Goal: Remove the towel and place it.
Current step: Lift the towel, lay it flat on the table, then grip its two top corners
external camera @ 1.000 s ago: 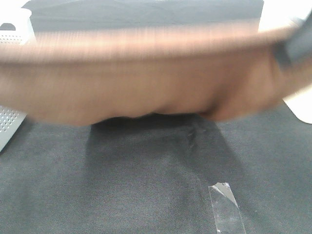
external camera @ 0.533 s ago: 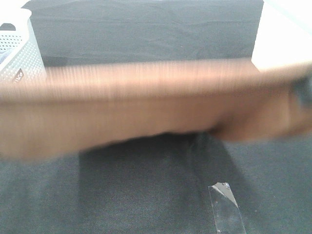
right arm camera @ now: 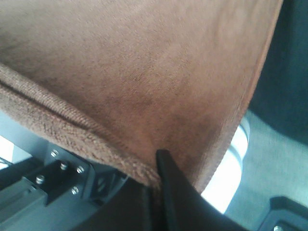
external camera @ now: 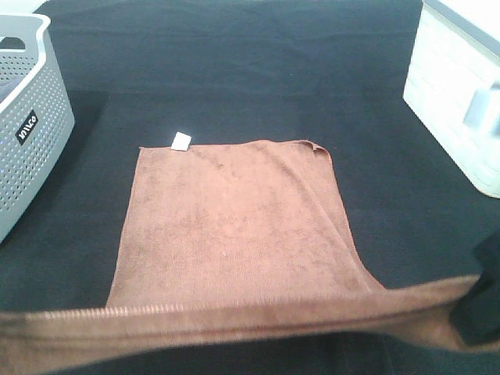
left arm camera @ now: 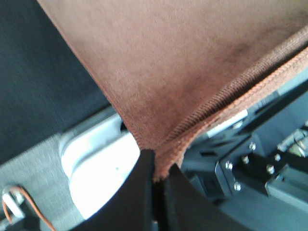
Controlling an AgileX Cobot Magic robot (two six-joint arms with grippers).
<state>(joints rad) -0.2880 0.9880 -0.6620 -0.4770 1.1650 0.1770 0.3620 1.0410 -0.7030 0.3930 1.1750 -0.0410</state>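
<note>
The towel (external camera: 234,226) is mostly down on the black table covering (external camera: 234,70), its far half lying flat and fairly smooth, with the small white tag (external camera: 181,141) sticking out at the far left corner. The near edge is up off the table and stretched in a band across the front of the scene, blurred in the high view, and its stitched hem runs from one side to the other. At the left end, the left gripper (left arm camera: 156,168) has its dark fingers pressed together on the corner of the hem, the cloth fanning away from the pinch. At the right end, the right gripper (right arm camera: 159,178) is likewise clamped on the other near corner, one dark finger lying against the plush with the hem bunched under it. A grey perforated basket (external camera: 27,109) stands at the far left of the table, well apart from the towel, and a white bin (external camera: 457,94) sits at the far right.
</note>
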